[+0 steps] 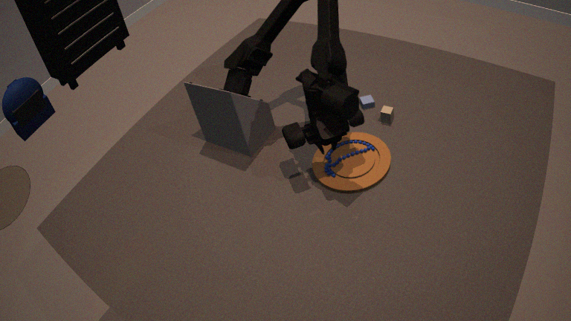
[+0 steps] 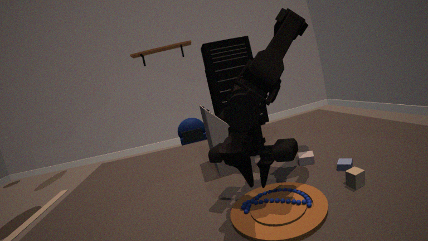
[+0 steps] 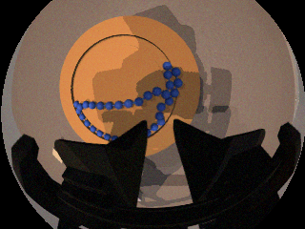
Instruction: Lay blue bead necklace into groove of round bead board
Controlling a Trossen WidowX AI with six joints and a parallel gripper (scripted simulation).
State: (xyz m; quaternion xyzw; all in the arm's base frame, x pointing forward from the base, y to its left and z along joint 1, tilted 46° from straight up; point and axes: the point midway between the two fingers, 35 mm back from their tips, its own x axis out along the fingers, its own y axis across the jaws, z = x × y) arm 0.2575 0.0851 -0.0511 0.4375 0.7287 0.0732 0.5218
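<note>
The round orange bead board (image 1: 381, 170) (image 2: 277, 232) (image 3: 66, 86) lies flat, with a circular groove. The blue bead necklace (image 1: 352, 154) (image 2: 277, 199) (image 3: 118, 104) lies on it. In the wrist view one run of beads follows the groove along the lower left and bottom, another crosses the inner disc, and beads bunch at the right, some inside the groove's ring. The groove's upper left is bare. My gripper (image 1: 328, 149) (image 2: 257, 187) (image 3: 160, 124) is partly open, with nothing seen between its fingertips. It hangs above the board's edge; its left finger hides some beads in the wrist view.
A lavender block (image 1: 366, 101) (image 2: 344, 164) and a tan block (image 1: 386, 114) (image 2: 355, 177) stand beyond the board. A pinkish block (image 2: 306, 158) shows behind the gripper in the exterior view. A grey slanted panel (image 1: 218, 115) (image 2: 211, 131) stands by the arm.
</note>
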